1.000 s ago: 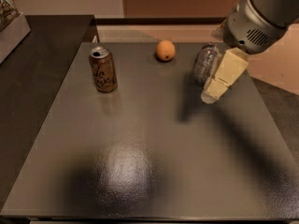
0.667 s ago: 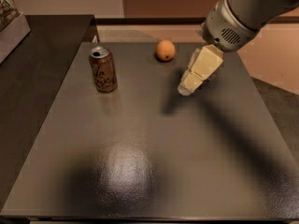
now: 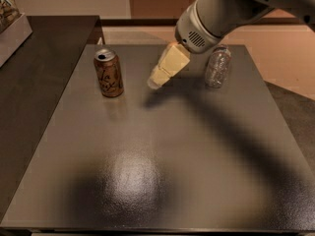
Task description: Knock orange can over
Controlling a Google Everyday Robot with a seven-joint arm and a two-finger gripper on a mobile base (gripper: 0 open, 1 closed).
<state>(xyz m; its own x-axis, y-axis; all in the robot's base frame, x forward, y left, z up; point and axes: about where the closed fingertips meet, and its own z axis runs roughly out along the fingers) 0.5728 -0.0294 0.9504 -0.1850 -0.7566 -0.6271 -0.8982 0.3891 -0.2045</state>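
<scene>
The orange can point(image 3: 109, 73) stands upright on the dark table point(image 3: 162, 171) at the back left; it is orange-brown with dark script and a silver top with pull tab. My gripper point(image 3: 156, 82) hangs from the grey arm coming in from the upper right, its cream-coloured fingers pointing down-left, to the right of the can and apart from it. It holds nothing.
A clear plastic bottle point(image 3: 217, 66) stands at the back right, just behind the arm. A darker counter point(image 3: 34, 82) adjoins the table on the left, with a box at its far corner point(image 3: 10, 14). The orange fruit is hidden behind the arm.
My gripper has swung left across the table toward the can. The arm now covers the orange fruit, and the bottle shows again to its right.
</scene>
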